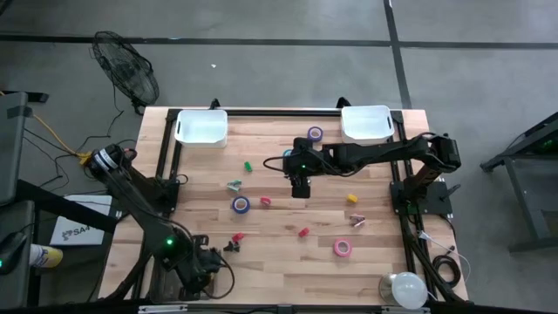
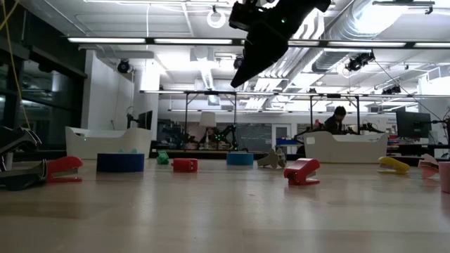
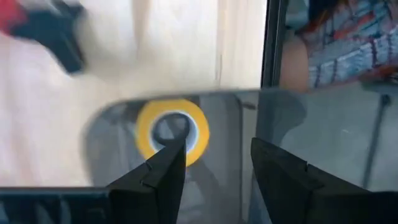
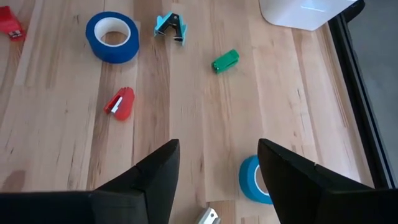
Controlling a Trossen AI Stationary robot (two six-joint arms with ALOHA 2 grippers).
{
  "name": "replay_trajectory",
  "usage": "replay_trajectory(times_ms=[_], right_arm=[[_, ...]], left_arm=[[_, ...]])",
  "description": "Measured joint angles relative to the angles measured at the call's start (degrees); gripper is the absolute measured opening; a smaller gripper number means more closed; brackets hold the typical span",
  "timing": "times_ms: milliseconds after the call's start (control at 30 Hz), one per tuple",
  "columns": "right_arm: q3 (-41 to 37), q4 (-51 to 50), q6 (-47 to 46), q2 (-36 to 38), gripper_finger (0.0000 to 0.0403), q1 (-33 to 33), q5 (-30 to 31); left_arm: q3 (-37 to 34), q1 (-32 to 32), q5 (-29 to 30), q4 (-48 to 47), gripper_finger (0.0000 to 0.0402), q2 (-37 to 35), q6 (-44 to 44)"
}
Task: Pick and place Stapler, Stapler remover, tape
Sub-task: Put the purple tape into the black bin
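My right gripper (image 1: 300, 187) hangs open above the middle of the table, raised well clear of it (image 2: 259, 49), touching nothing. Below it in the right wrist view lie a blue tape roll (image 4: 112, 37), a second blue roll (image 4: 254, 181) beside one finger, a teal stapler remover (image 4: 170, 25), a red stapler (image 4: 119, 103) and a green stapler (image 4: 225, 60). A purple roll (image 1: 315, 133) and a pink roll (image 1: 343, 248) lie flat on the wood. My left gripper (image 3: 217, 167) is moving, open, at the table's near left corner (image 1: 199, 264).
Two white bins (image 1: 202, 127) (image 1: 366, 123) stand at the far edge. More small staplers lie about: red (image 1: 303, 232), yellow (image 1: 352, 199), and a red and black piece (image 1: 233, 243). A yellow ring (image 3: 173, 130) shows beyond the left fingers. A lamp (image 1: 403, 290) sits at the near right corner.
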State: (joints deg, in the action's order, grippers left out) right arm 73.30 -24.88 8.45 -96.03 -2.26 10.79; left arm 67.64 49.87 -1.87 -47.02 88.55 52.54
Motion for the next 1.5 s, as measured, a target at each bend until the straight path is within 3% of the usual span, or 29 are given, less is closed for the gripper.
replay_trajectory(times_ms=[233,400,700,933,1167,1500], right_arm=[[0.00,-3.22,0.18,0.00,0.0209,0.00,0.72],[0.00,-10.07,0.92,0.22,0.0208,0.00,2.18],[-0.66,-21.75,-3.34,4.69,0.0209,0.00,5.56],[-11.32,-15.60,-1.25,13.12,0.0208,-2.32,12.18],[-18.40,-5.46,5.03,17.32,0.0209,-12.45,0.49],[-9.46,-6.85,15.43,8.05,0.0209,-27.59,-11.91]], left_arm=[[10.50,-1.29,20.46,-16.85,0.0176,-0.02,-10.13],[9.91,-6.10,26.74,-20.56,0.0176,0.00,-23.06],[5.42,-19.93,26.00,-17.93,0.0176,0.54,-43.70],[1.09,-26.01,24.44,-16.09,0.0176,0.55,-50.60],[0.37,-27.14,25.23,-15.93,0.0176,0.55,-50.82],[0.37,-26.99,26.53,-16.09,0.0176,0.55,-50.80]])
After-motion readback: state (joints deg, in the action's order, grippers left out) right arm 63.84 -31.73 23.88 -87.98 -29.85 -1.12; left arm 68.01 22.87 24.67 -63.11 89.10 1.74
